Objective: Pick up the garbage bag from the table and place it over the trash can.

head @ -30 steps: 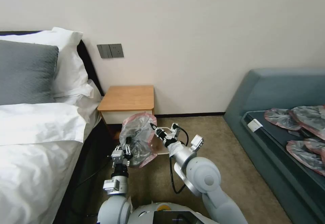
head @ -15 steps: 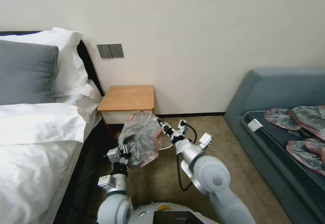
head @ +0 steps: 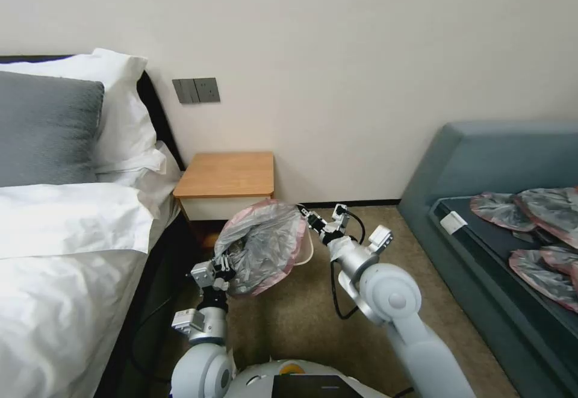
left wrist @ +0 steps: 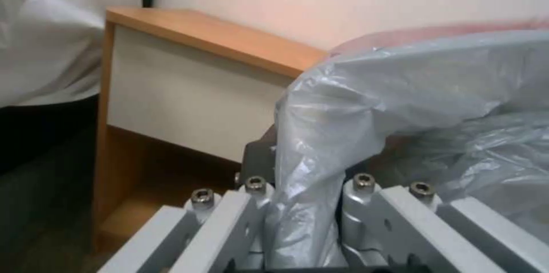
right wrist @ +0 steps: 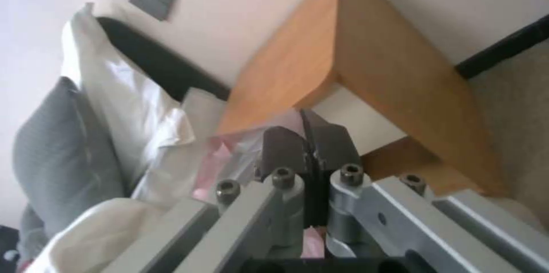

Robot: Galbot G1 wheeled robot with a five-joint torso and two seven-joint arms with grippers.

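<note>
1. Garbage bag [head: 263,246] held up in the air between both arms, in front of the counter [head: 226,174] and lower than its orange-brown top, mouth spread wide with the pink-red rim forming a loop.
2. Left end effector [head: 224,264] at the bag's lower near edge, fingers [left wrist: 366,198] pressed together on a fold of grey plastic that runs down between them, as seen in the left wrist view [left wrist: 297,204].
3. Right end effector [head: 303,211] at the bag's upper right rim, beside the counter's front right corner; dark fingertips [right wrist: 329,144] closed tight on each other, with pink rim plastic pinched at their base in the right wrist view [right wrist: 309,142].
4. Bag [left wrist: 435,92] hanging crinkled and translucent, sagging between the two grips, not touching the counter [left wrist: 188,75].
5. Trash can [head: 306,247] just behind and to the right of the bag, on the carpet [head: 289,320]; a cream-white curved edge visible past the bag, the rest hidden by the plastic.
6. Counter top bare, white drawer front facing the robot, lower shelf partly visible in the left wrist view.
7. Bed [head: 60,235] with white sheets and a grey pillow [head: 45,127] to the left of the counter.
8. Sofa [head: 500,205] to the right, several similar grey-pink bags [head: 536,229] lying on its seat, well apart from the arms.
</note>
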